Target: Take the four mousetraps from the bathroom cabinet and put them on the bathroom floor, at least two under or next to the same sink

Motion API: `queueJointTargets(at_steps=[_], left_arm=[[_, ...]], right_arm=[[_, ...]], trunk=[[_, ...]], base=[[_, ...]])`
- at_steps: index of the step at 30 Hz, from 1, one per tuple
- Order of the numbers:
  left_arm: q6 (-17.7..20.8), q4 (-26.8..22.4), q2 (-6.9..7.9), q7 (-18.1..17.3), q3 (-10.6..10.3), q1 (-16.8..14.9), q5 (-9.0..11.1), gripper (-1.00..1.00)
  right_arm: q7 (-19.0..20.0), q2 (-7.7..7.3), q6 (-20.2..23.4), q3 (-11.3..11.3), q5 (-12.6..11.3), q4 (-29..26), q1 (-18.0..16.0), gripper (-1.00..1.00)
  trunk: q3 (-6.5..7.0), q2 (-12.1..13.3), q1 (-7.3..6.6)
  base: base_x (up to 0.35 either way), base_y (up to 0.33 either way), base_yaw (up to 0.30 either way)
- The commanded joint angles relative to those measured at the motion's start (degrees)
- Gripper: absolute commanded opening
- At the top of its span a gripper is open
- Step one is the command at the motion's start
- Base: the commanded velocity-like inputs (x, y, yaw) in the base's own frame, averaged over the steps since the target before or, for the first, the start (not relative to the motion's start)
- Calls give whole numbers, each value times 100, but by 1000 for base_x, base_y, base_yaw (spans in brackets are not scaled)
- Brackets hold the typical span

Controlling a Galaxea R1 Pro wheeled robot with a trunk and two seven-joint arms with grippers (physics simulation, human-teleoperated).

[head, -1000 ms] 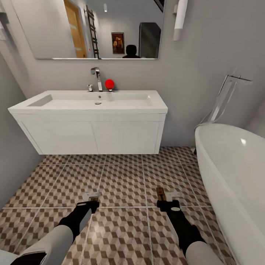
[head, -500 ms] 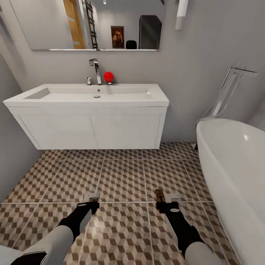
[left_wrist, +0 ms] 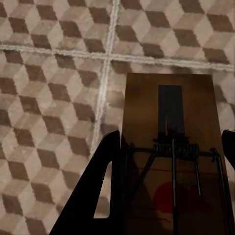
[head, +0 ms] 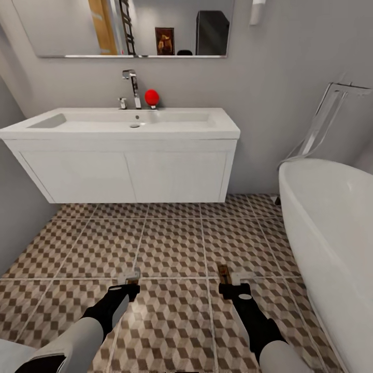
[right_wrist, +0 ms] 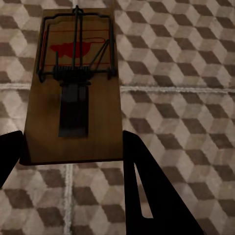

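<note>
The robot faces the bathroom sink (head: pixel 122 124), a wide white basin on a white box on the far wall. Since a second ago the view has tipped down and come a bit closer: the sink sits higher in the picture and less of the mirror (head: pixel 129 26) shows. That is the camera moving, not the things.

Both arms look the same as before, held over the bathroom floor (head: pixel 171 248). The left hand (head: pixel 129 282) holds a mousetrap (left_wrist: pixel 169 161) between its fingers, with the red mark near the hand. The right hand (head: pixel 228 280) holds another mousetrap (right_wrist: pixel 73 93) by its plain end, with the red mark far from the hand. Both traps hang well above the tiles, near the robot and well apart from the sink. The white bathtub (head: pixel 331 228) is on the right.
</note>
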Motion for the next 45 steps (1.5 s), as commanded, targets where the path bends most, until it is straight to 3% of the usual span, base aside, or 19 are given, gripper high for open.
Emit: queueJointTargets(at_steps=[1,10,15,20,27,45], left_arm=[[35,-11,-6,14,36,-1,-41,-100],[35,-15,-6,14,36,-1,-41,-100],[3,-18,-6,14,36,-1,-41,-100],[-452,19,-6,19,36,-1,-41,-100],[-1133,287,-1,15,36,-1,-46,-100],[-1266,415,12,14,36,-1,-58,-100]], right_arm=[[16,7,29,-25,43,-11,-1,-100],[22,-1,-24,-25,43,-6,-1,-100],[25,-2,-461,-25,48,236,-1,-100],[30,-4,-976,-25,51,544,-1,-100],[35,-18,-1145,-25,52,677,-1,-100],[157,-31,-1164,-25,61,696,-1,-100]], trunk=[[-32,-44,21],[-245,-405,219],[-338,-605,329],[-428,-806,439],[-428,-806,439],[-428,-806,439]], base=[[0,0,0],[0,0,0],[0,0,0],[0,0,0],[0,0,0],[0,0,0]])
